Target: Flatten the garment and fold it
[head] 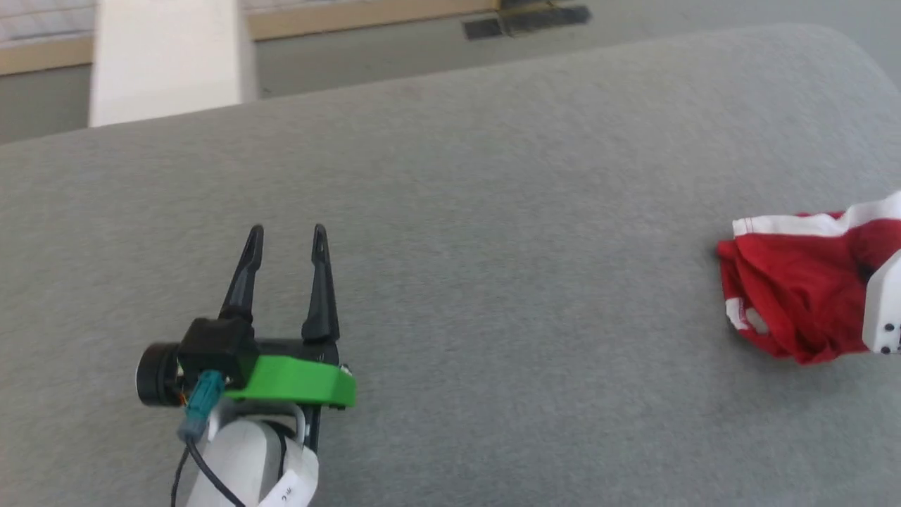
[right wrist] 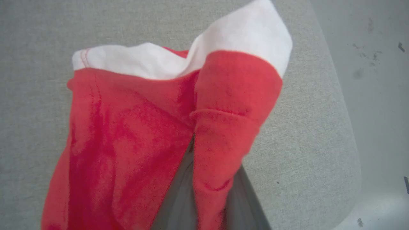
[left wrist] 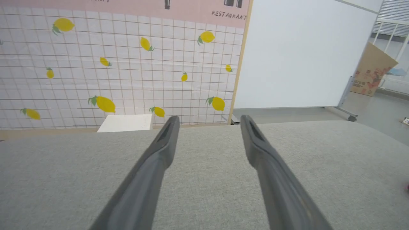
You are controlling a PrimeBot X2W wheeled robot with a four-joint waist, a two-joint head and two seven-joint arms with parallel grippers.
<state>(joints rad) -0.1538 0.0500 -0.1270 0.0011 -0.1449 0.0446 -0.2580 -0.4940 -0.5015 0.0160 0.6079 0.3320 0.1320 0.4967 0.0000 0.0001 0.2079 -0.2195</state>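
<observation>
The garment (head: 795, 296) is bunched in a red heap around the right claw (right wrist: 211, 179), on the grey cloth-covered desk (head: 493, 211); it lies well apart from the left claw (head: 287, 229), off to that claw's right, and none of it is yet flattened. The right claw is judged to be closed on a fold of red cloth, which is seen running between its grey fingers (right wrist: 177, 201); the fingertips are hidden by the cloth, and the rest of the heap is draped ahead of them and to their left. A white band (right wrist: 143, 62) is seen beyond the fingers, at the heap's far side; the rounded desk corner lies near this claw's right. The left claw is held open and empty over bare desk.

The garment is judged light, soft and limp; no shape will be kept when it is lifted, and layers may be dragged together. A hold is better taken at a firmer edge such as the white-banded hem, one corner per claw, so that the cloth can be drawn taut; by a mid-cloth pinch only a bunch is likely to be gathered. Care is called for near the desk corner, where the cloth could slide off.
</observation>
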